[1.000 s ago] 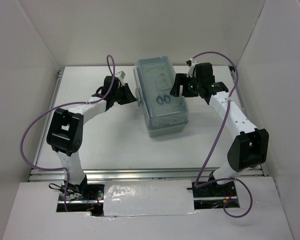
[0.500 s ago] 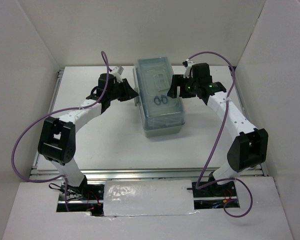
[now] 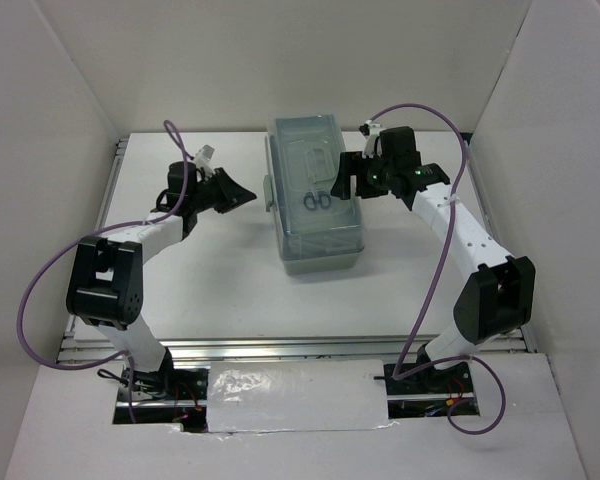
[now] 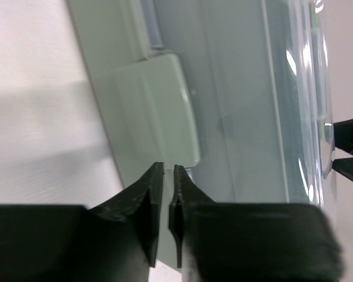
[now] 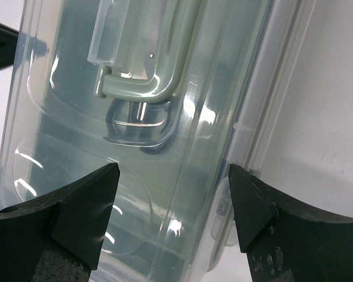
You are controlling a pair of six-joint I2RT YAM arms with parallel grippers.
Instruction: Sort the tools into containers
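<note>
The sage-green toolbox (image 3: 315,215) stands closed at mid-table under its clear lid. Black-handled scissors (image 3: 317,200) show through the lid; the other tools are hidden. My left gripper (image 3: 248,197) is shut and empty, a little left of the box, pointing at its side latch (image 4: 159,111); its fingertips (image 4: 165,167) stand just short of it. My right gripper (image 3: 345,178) is open, its jaws straddling the right edge of the lid (image 5: 165,147) near the carry handle (image 5: 147,88), gripping nothing I can see. It also shows in the right wrist view (image 5: 174,171).
White walls enclose the table on three sides. Purple cables loop over both arms. The right-side latch (image 5: 223,211) of the box sits just below my right gripper. An aluminium rail (image 3: 280,345) runs along the near table edge.
My left arm has drawn back to the left, away from the toolbox side. My right gripper has edged left over the lid. The toolbox has shifted slightly left.
</note>
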